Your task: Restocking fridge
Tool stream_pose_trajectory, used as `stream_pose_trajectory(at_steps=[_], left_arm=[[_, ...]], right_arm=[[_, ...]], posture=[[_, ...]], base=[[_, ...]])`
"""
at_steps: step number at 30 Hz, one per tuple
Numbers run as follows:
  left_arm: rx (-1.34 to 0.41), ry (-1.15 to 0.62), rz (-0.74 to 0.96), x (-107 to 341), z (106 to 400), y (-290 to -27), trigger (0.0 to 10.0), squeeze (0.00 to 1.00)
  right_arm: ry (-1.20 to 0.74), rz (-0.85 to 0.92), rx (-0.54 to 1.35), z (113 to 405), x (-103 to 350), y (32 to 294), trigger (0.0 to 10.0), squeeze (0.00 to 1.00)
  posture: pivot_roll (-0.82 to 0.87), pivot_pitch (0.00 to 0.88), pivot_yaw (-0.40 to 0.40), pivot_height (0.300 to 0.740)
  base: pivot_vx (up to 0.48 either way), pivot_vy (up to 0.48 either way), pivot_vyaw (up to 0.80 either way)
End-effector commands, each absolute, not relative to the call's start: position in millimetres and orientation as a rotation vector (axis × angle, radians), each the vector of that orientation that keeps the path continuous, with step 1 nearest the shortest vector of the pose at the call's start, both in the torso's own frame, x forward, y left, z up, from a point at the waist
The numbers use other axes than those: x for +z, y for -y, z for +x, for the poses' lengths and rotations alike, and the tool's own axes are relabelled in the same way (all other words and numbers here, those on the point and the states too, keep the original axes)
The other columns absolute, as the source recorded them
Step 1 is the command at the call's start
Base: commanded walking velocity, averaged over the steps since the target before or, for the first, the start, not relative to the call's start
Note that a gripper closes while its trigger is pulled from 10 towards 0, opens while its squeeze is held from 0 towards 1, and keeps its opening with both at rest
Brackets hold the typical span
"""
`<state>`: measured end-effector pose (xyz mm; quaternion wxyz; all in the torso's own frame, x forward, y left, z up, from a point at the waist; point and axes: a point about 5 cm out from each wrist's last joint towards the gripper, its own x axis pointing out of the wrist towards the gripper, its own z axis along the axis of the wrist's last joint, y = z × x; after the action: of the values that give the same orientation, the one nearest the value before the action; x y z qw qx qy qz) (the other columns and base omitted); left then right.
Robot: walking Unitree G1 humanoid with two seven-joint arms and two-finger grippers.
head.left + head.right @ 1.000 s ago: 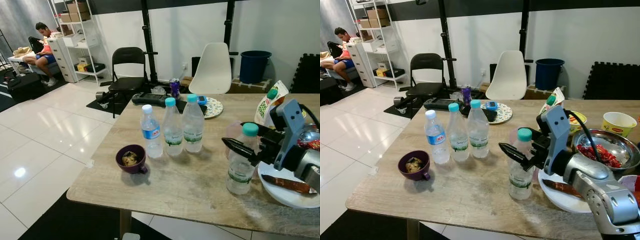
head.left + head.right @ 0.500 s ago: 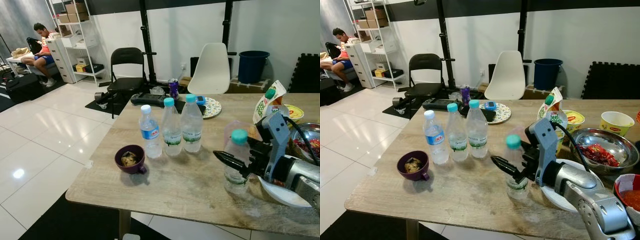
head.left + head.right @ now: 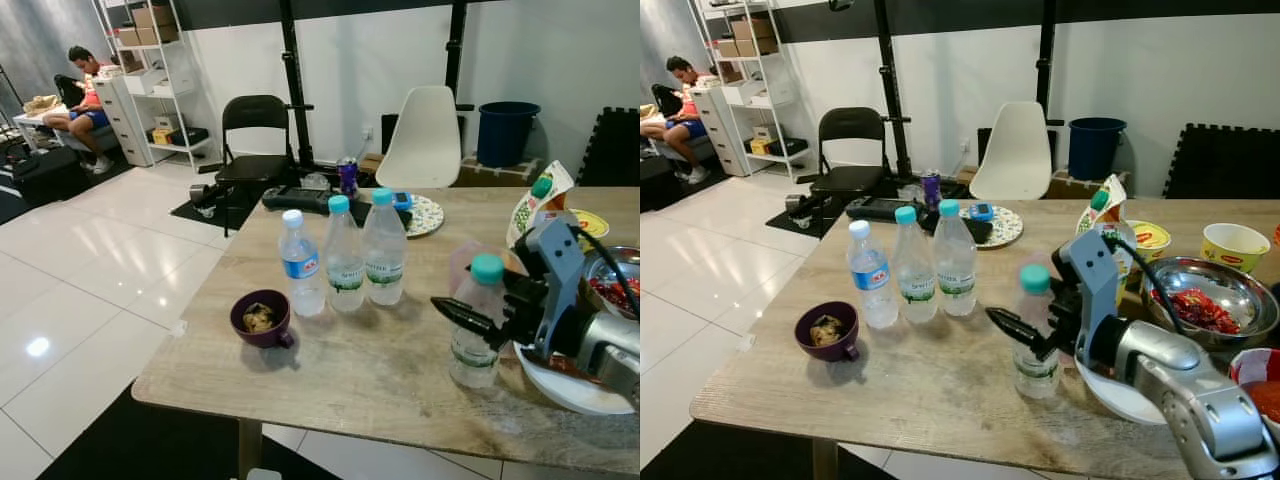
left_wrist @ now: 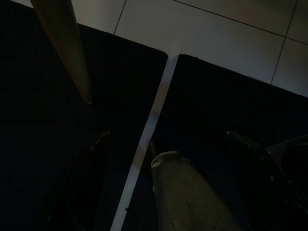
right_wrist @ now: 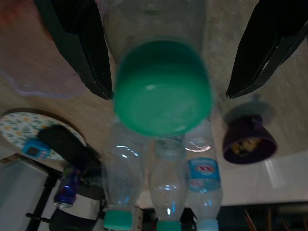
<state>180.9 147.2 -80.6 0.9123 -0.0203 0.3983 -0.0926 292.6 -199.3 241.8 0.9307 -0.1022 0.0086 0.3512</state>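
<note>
While the right tool (image 3: 1040,335) reaches in from the right side of the table (image 3: 930,390), its two black fingers (image 5: 79,45) stand spread on either side of a green-capped bottle (image 3: 1036,335), one finger close against the bottle's side, the other clearly off it (so open, not clamped). The bottle stands upright on the table near the front edge, just beside a white plate (image 3: 1120,400) that lies under the silver arm. Further back on the table three more bottles stand in a tight row: one with a white cap and blue label (image 3: 871,275), then two with teal caps (image 3: 915,265) (image 3: 954,260). In front of them, toward the robot's left, sits a purple cup (image 3: 828,331) with something brownish inside. Behind the row there's a purple can (image 3: 931,187), a black controller (image 3: 878,208) and a patterned plate (image 3: 1005,226). Over on the right: a steel bowl (image 3: 1212,300) of red food, a yellow cup (image 3: 1238,245) and a green-topped pouch (image 3: 1102,215). The left tool (image 4: 163,173) hangs low over a dark mat and pale floor tiles, too dim to tell its fingers' state. Far back, a person (image 3: 85,90) sits by shelves.
</note>
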Motion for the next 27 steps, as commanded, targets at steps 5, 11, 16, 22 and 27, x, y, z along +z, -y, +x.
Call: stream_pose_trajectory(at_steps=[5,11,16,22,27], left_arm=[[-0.182,-0.833,-0.011,-82,177,-159,10.0,0.0],[-0.183,-0.836,-0.011,-82,177,-160,10.0,0.0],[-0.182,-0.843,-0.013,-83,175,-161,10.0,0.0],[-0.182,-0.846,-0.016,-84,175,-160,10.0,0.0],[-0.183,-0.844,-0.02,-83,175,-157,10.0,0.0]], right_arm=[[-0.055,-0.244,0.696,293,246,209,10.0,0.0],[-0.113,-0.236,0.712,291,246,211,10.0,0.0],[-0.119,-0.198,0.71,291,250,210,10.0,0.0],[-0.101,-0.143,0.701,293,256,207,10.0,0.0],[-0.09,-0.107,0.689,297,262,205,10.0,0.0]], posture=[[-0.05,0.029,0.082,0.74],[-0.05,0.028,0.083,0.74],[-0.05,0.026,0.083,0.74],[-0.05,0.027,0.081,0.74],[-0.05,0.026,0.076,0.74]], base=[[0.0,0.0,0.0],[0.0,0.0,0.0],[0.0,0.0,0.0],[0.0,0.0,0.0],[0.0,0.0,0.0]])
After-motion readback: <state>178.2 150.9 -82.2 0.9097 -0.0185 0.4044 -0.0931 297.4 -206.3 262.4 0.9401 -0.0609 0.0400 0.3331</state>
